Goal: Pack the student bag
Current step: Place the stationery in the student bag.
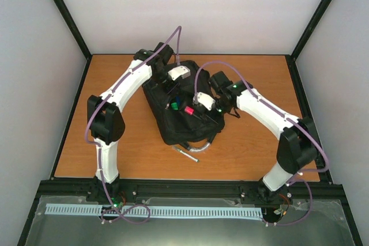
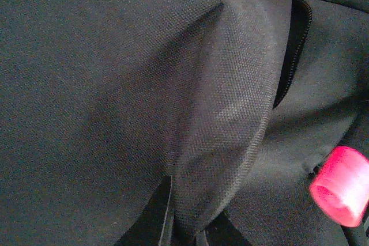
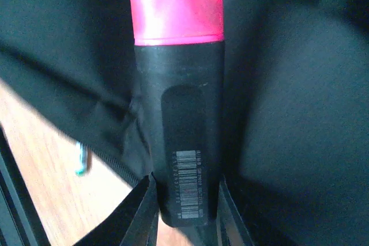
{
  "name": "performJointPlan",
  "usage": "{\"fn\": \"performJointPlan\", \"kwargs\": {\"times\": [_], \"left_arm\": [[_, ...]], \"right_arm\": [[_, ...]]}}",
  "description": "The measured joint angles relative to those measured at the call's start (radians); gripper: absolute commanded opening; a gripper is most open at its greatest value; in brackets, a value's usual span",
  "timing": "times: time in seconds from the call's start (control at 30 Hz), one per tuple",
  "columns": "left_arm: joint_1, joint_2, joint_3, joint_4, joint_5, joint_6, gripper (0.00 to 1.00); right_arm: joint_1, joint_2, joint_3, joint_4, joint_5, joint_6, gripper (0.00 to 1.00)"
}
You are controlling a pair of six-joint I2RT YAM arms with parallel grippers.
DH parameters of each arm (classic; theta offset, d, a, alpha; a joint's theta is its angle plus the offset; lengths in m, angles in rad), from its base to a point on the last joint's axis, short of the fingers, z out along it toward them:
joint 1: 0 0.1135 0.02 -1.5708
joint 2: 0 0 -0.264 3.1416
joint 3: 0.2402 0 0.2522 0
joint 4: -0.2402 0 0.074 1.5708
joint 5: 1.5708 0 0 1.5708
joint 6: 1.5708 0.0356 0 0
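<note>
The student bag (image 1: 173,122), a black fabric backpack, lies in the middle of the table with its grey loop handle (image 1: 203,144) toward the near edge. My left gripper (image 1: 173,91) is shut on a raised fold of the bag's fabric (image 2: 199,159), beside the zipper (image 2: 297,44). My right gripper (image 3: 183,211) is shut on a black marker (image 3: 184,136) with a pink cap (image 3: 176,4), which it holds over the bag's opening. The pink cap (image 1: 188,109) also shows in the top view and at the right of the left wrist view (image 2: 341,185).
A small green item (image 1: 174,105) shows at the bag's opening next to the pink cap. A thin pen (image 1: 187,152) lies on the wooden table (image 1: 259,154) just in front of the bag. Black frame posts and white walls bound the table.
</note>
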Motion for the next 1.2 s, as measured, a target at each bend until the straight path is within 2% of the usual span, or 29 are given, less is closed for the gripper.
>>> {"fn": "performJointPlan", "kwargs": {"times": [0.27,0.43,0.53,0.6,0.63,0.93,1.03,1.2], "left_arm": [[-0.011,0.0,0.0,0.0,-0.014,0.0,0.05],[-0.016,0.0,0.0,0.0,-0.027,0.001,0.05],[-0.017,0.0,0.0,0.001,-0.031,0.002,0.05],[-0.017,0.0,0.0,0.0,-0.032,0.002,0.05],[-0.017,0.0,0.0,0.0,-0.033,0.002,0.05],[-0.018,0.0,0.0,0.0,-0.034,0.002,0.05],[-0.018,0.0,0.0,0.0,-0.035,0.002,0.05],[-0.019,0.0,-0.002,0.0,-0.039,0.003,0.05]], "right_arm": [[0.0,0.146,0.131,0.072,-0.012,0.297,0.03],[0.0,0.193,0.172,0.09,-0.026,0.418,0.04],[0.0,0.217,0.196,0.103,-0.033,0.466,0.16],[0.0,0.222,0.199,0.103,-0.035,0.477,0.29],[0.0,0.224,0.2,0.103,-0.038,0.484,0.32],[0.0,0.212,0.183,0.118,-0.078,0.473,0.43],[0.0,0.188,0.156,0.117,-0.095,0.443,0.42],[0.0,0.14,0.135,0.097,-0.129,0.326,0.31]]}}
